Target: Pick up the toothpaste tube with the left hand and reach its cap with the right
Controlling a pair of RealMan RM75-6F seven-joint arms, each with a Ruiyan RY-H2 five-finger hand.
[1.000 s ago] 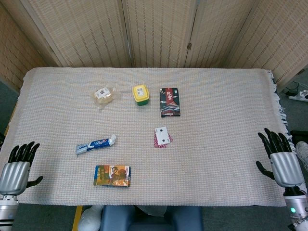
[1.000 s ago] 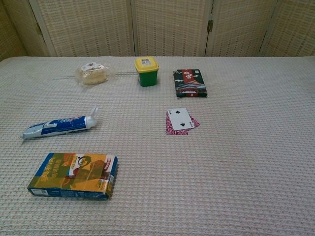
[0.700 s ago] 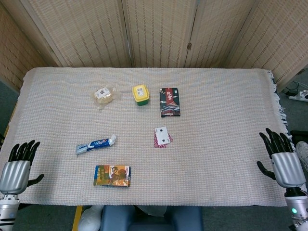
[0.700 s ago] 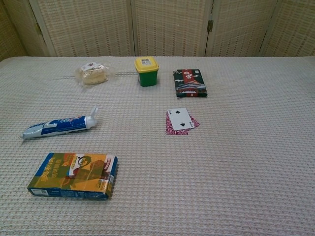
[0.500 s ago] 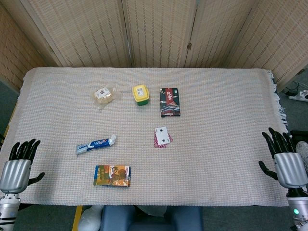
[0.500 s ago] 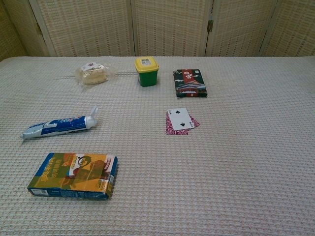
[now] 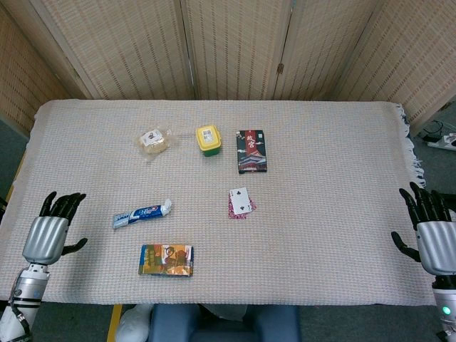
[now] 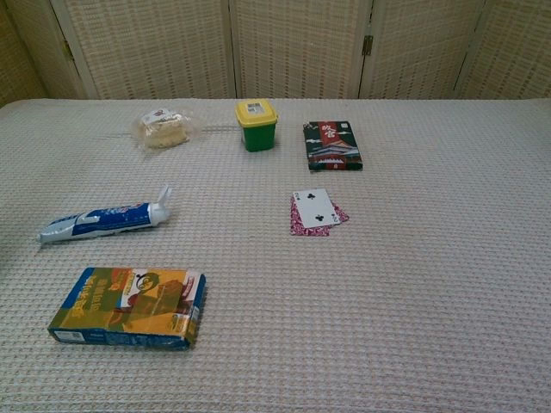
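Note:
The blue and white toothpaste tube [image 7: 141, 214] [image 8: 102, 220] lies flat on the left half of the table, its white cap [image 7: 167, 206] [image 8: 164, 203] pointing right. In the head view my left hand [image 7: 48, 234] hovers over the table's left edge, fingers spread and empty, well to the left of the tube. Beyond the table's right edge my right hand [image 7: 433, 236] is open too, far from the cap. Neither hand shows in the chest view.
A colourful flat box [image 7: 165, 260] lies just in front of the tube. A few playing cards [image 7: 241, 202] sit mid-table. At the back stand a wrapped snack [image 7: 153, 140], a yellow-lidded green tub [image 7: 208, 140] and a dark card box [image 7: 251, 151].
My left hand has moved up and right, towards the tube. My right hand has slid a little right and up. The objects have not moved.

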